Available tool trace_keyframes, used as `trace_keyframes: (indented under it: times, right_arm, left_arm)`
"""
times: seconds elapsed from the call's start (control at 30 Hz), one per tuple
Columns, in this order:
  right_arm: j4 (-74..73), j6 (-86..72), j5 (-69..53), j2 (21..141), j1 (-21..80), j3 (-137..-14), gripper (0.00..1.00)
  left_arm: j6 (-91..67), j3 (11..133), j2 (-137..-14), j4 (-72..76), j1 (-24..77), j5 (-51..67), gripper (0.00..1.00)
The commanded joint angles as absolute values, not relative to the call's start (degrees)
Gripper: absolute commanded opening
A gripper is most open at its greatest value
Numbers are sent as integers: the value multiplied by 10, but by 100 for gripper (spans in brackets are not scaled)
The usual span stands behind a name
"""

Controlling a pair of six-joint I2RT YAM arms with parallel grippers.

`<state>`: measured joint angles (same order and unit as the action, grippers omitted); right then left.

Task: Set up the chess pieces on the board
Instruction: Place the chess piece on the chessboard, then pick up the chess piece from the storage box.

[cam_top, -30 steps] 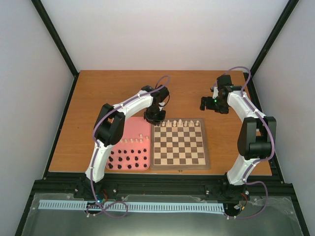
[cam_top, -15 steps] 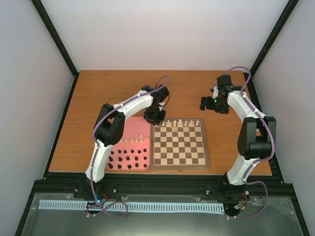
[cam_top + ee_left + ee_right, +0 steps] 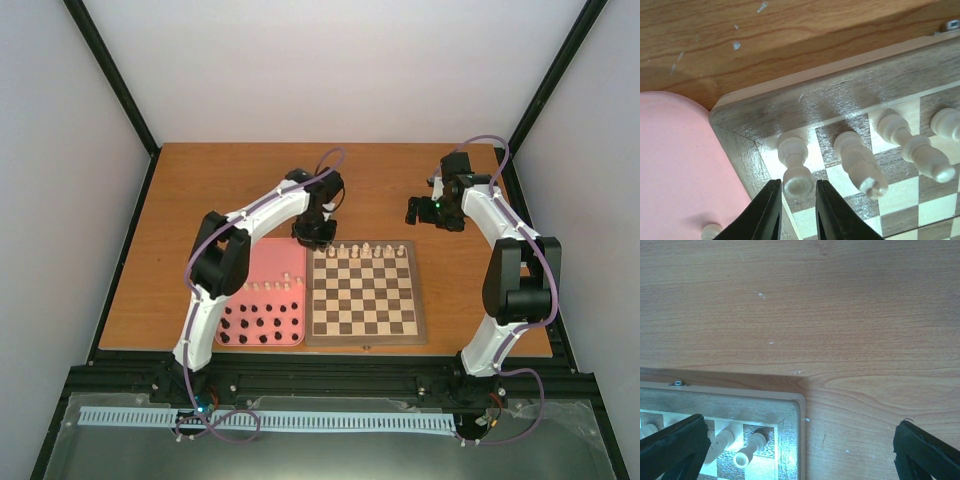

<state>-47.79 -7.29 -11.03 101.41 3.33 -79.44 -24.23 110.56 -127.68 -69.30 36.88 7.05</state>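
The board (image 3: pixel 365 341) lies in the middle of the table with several cream-white chess pieces (image 3: pixel 365 249) along its far row. More white pawns (image 3: pixel 275 286) stand in the pink tray (image 3: pixel 262 255). My left gripper (image 3: pixel 313 238) hovers over the board's far left corner. In the left wrist view its jaws (image 3: pixel 797 187) flank the top of a white rook (image 3: pixel 795 165) standing upright on the corner square, with thin gaps on both sides. My right gripper (image 3: pixel 415 210) is wide open above bare table beyond the far right corner, where another white rook (image 3: pixel 750 450) stands.
Several black figures (image 3: pixel 260 325) fill the near rows of the tray, which lies against the board's left edge. Two taller white pieces (image 3: pixel 860 162) (image 3: pixel 915 147) stand right of the corner rook. A white pawn (image 3: pixel 711 231) stands in the tray close to the left finger.
The left jaws have parted a little off the corner rook, which stays standing on its square. The left wrist has shifted slightly. The right arm has not moved.
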Motion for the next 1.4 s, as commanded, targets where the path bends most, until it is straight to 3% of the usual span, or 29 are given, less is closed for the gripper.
trace_keyframes:
  times: [0.0,0.33,0.43,0.8,1.0,1.37]
  right_arm:
    - [-475,-68,-113,1014,29,-800,100]
    - [-475,-68,-114,1009,29,-799,100]
    - [-476,-68,-113,1009,28,-798,100]
    - [-475,-69,-114,1004,29,-794,100]
    - [-475,-68,-113,1004,29,-793,100]
    - [-475,-68,-112,1002,29,-790,100]
  left_arm:
    - [-236,1132,-1241,-717,372,69,23]
    - [-233,1174,-1201,-752,372,48,27]
    - [-236,1169,-1180,-764,371,26,36]
    - [-263,945,-1037,-730,342,6,39]
    - [-284,834,-1018,-668,334,30,39]
    - [-277,817,-1067,-623,327,57,39]
